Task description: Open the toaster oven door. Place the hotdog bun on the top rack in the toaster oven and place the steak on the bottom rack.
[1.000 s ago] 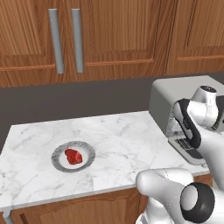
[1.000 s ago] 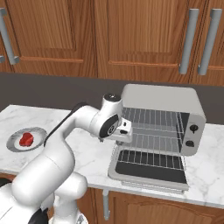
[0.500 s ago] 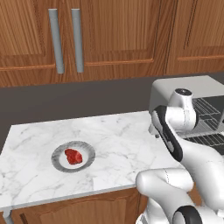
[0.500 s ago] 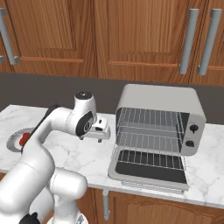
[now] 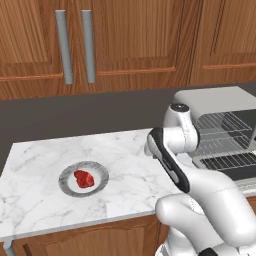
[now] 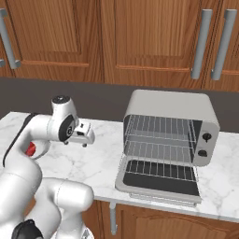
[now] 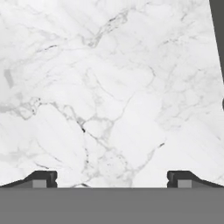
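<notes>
Nearest the base, the white arm rises and bends forward over the white marble surface (image 5: 45, 165), carrying the end effector (image 6: 85, 138) above bare stone between the plate and the oven. In the hand view its two dark fingertips (image 7: 41, 178) stand far apart at the bottom corners with only veined marble between them, so the end effector is released and grasps nothing. In the left base view, at about nine o'clock from the arm's elbow, a small grey plate (image 5: 99, 173) sits on the surface with the steak (image 5: 83, 178) lying flat in its middle, red and irregular. In the right base view a sliver of that red meat shows just past the arm's forearm, at about eight o'clock from the end effector. At three o'clock from the end effector stands the toaster oven (image 6: 170, 103), light grey with two black knobs (image 6: 205, 144) on its right front. The toaster oven door (image 6: 159, 179) is folded down flat on the surface, its dark glass facing up. Inside the open cavity the top rack (image 6: 161, 132) and the bottom rack (image 6: 158, 154) both lie bare. Behind everything runs a dark backsplash (image 5: 75, 117), and above it wooden cabinets (image 6: 140, 37) with grey bar handles (image 5: 75, 46).
</notes>
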Tool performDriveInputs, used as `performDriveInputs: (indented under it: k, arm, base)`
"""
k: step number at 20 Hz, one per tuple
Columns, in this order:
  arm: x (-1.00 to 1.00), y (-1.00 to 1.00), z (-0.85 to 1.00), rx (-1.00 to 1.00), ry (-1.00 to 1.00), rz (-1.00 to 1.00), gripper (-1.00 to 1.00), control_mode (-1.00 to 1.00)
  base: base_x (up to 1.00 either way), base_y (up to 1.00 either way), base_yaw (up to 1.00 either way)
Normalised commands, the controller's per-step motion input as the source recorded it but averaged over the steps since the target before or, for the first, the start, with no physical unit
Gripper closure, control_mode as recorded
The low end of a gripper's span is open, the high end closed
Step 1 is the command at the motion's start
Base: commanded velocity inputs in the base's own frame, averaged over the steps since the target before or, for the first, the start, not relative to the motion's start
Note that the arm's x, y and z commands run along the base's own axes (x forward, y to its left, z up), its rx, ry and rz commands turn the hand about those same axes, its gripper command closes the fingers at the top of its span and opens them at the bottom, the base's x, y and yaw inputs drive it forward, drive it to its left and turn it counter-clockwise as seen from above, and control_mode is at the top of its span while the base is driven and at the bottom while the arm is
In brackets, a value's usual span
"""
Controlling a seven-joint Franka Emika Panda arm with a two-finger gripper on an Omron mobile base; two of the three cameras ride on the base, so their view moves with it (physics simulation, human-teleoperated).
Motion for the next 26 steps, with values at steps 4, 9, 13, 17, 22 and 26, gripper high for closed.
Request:
performDriveInputs:
  k: [4, 9, 13, 17, 22, 26]
  arm:
    - [0.01, 0.85, 0.03, 0.00, -0.05, 0.00, -1.00, -1.00]
    - [0.09, 0.90, 0.00, 0.00, -0.01, 0.00, -1.00, -1.00]
    - [0.10, 0.88, 0.00, 0.00, 0.00, 0.00, -1.00, -1.00]
    - [0.13, 0.81, 0.00, 0.00, 0.00, 0.00, -1.00, -1.00]
    - [0.01, 0.77, -0.06, 0.00, -0.04, 0.00, -1.00, -1.00]
    - [0.12, 0.71, -0.12, 0.00, -0.04, 0.00, -1.00, -1.00]
  base:
    - [0.00, 0.00, 0.00]
    - [0.00, 0.00, 0.00]
    - [0.00, 0.00, 0.00]
    - [0.00, 0.00, 0.00]
    - [0.00, 0.00, 0.00]
    - [0.00, 0.00, 0.00]
